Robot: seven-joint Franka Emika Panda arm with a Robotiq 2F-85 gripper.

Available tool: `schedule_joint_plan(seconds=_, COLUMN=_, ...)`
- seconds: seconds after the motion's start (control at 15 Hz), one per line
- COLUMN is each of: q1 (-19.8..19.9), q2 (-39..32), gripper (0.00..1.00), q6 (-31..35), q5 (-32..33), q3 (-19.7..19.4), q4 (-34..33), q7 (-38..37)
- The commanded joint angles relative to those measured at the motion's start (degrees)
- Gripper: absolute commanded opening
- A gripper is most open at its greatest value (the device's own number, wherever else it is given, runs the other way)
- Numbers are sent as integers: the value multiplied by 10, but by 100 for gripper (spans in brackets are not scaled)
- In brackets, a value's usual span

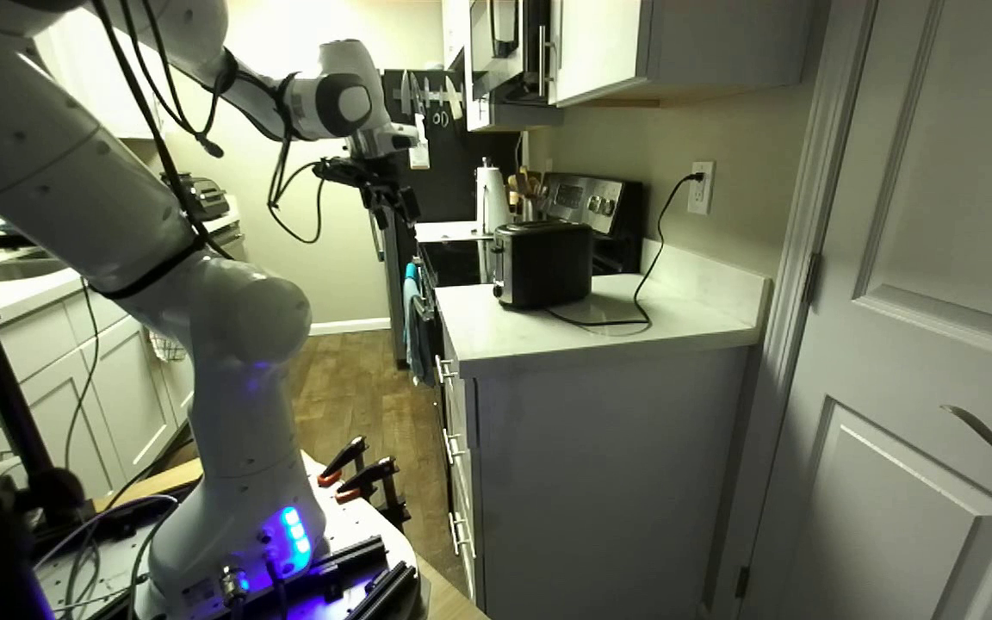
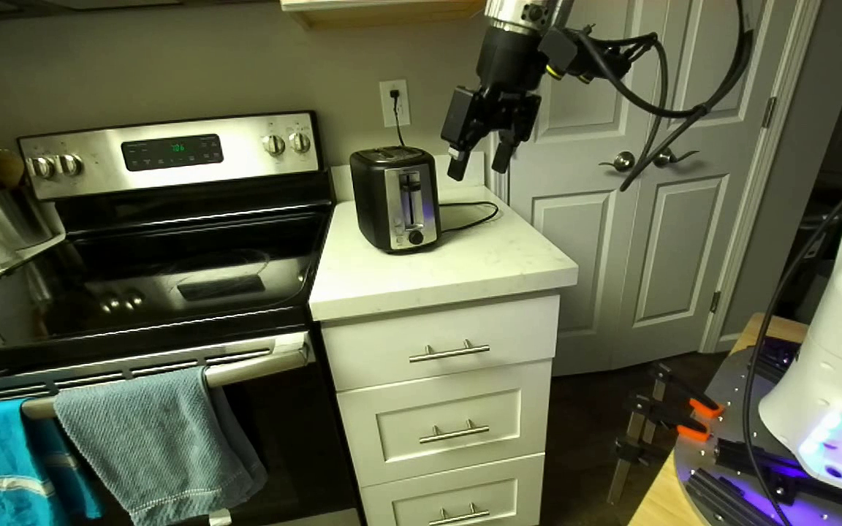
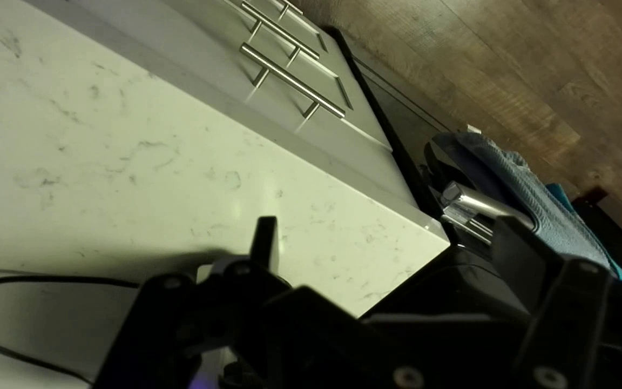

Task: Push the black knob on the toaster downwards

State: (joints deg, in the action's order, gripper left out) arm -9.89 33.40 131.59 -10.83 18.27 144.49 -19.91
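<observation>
The black toaster stands upright on the white counter; it also shows in an exterior view with its silver front panel. The black knob sits high in the slot of that panel, and a round black dial is below it. My gripper is in the air in front of the toaster, apart from it. It is open and empty in an exterior view and in the wrist view, fingers wide apart. In the wrist view the gripper hides most of the toaster.
A dark power cord runs from the toaster to the wall outlet. The stove adjoins the counter, with towels on its oven handle. A wall cabinet hangs above. Drawer handles stick out below the counter.
</observation>
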Motion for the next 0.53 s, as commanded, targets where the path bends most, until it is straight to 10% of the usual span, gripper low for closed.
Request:
schedule_joint_plan(seconds=0.0, q1=36, q2=-60, gripper=100, q6=28, q5=59, q3=54, q4=-51, q7=-94)
schedule_joint_plan(seconds=0.47, q1=75, q2=-103, gripper=100, q6=14, q5=170, q3=99, q4=-92, q7=-277)
